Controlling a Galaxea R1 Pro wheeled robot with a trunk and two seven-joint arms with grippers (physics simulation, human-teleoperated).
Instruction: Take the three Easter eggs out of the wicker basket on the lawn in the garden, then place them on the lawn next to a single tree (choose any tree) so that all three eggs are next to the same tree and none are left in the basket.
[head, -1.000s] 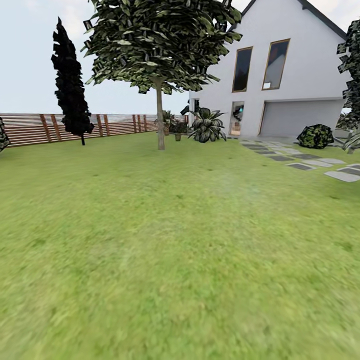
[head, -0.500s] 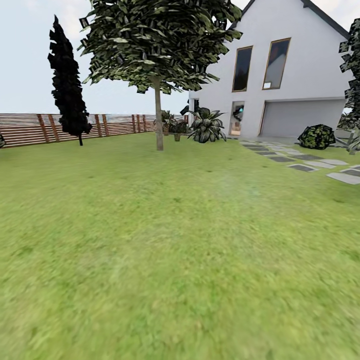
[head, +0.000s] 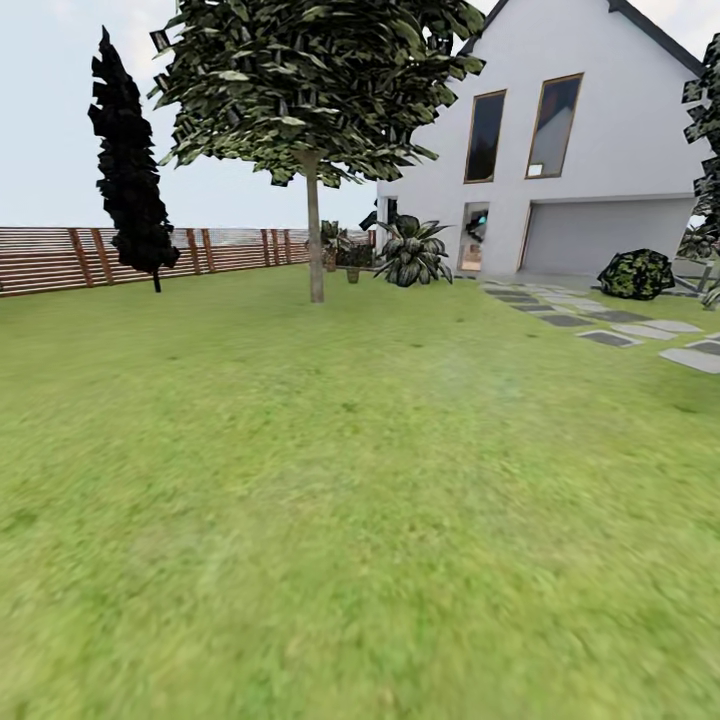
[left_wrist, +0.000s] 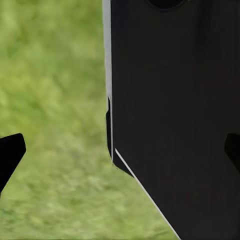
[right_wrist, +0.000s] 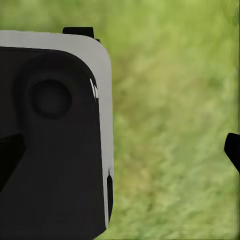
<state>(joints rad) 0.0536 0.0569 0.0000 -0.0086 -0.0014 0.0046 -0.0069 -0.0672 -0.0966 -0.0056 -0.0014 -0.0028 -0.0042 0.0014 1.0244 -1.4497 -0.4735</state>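
- The robot is out on the lawn (head: 360, 500), and by the look of it this is the travel step: open grass ahead, and no basket or eggs to be seen in any of the three pictures.
- The broad-canopied tree (head: 315, 240) stands far ahead of the head camera and a touch to the robot's left, its pale trunk rising near the slatted wooden fence (head: 60, 258).
- A dark cypress (head: 128, 170) stands further to the robot's left, and the white house (head: 590, 150) with grey paving slabs (head: 640, 335) lies off to the right.
- Left gripper (left_wrist: 120, 150): dark fingertips sit at opposite edges of the wrist view, wide apart, nothing between them but a black robot panel (left_wrist: 175, 120) and grass below. Released, empty.
- Right gripper (right_wrist: 120, 150): same story, tips spread to both edges, hanging above the grass beside a grey-edged robot body part (right_wrist: 55, 135). Released, empty.
- Where the basket lies relative to either gripper cannot be told from here.
- Judgement: the next move calls for finding the wicker basket, so the base or head probably needs to turn until it shows.
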